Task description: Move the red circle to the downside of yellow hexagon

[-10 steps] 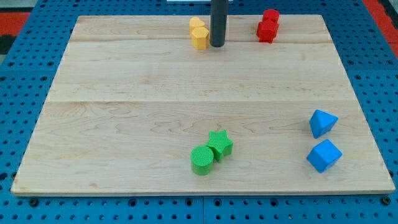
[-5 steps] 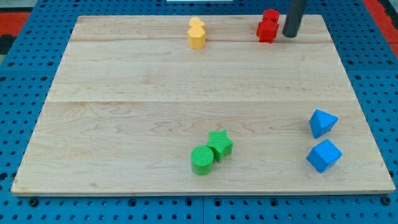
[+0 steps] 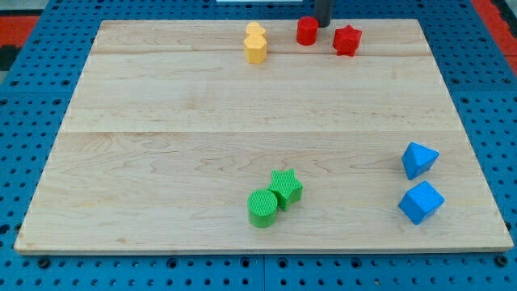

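The red circle (image 3: 306,31) sits near the board's top edge, between the yellow blocks and the red star (image 3: 346,40). The yellow hexagon (image 3: 255,49) lies at the top, left of the red circle, touching a second yellow block (image 3: 255,32) just above it. My tip (image 3: 322,25) is at the top edge, right beside the red circle's upper right and up-left of the red star.
A green circle (image 3: 262,208) and a green star (image 3: 285,187) touch at the bottom centre. Two blue blocks (image 3: 418,160) (image 3: 421,202) lie at the right side. The wooden board (image 3: 161,121) rests on a blue pegboard.
My tip moved from beside the yellow blocks to the right of the red pair, then back left along the top. The red circle slid left, away from the red star.
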Motion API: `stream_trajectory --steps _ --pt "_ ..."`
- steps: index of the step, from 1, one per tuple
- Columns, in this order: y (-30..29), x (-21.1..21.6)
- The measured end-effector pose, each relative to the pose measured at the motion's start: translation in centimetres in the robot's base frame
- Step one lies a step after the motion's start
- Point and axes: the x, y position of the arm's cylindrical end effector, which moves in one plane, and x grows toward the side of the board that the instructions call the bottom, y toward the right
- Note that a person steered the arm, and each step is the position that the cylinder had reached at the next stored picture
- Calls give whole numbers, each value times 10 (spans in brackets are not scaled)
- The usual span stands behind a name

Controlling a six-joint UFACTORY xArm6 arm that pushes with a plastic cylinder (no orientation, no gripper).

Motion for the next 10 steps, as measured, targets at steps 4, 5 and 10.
stream_trajectory --steps 4,5,10 --pt "-27 10" --pt "-32 43" --pt "-36 124"
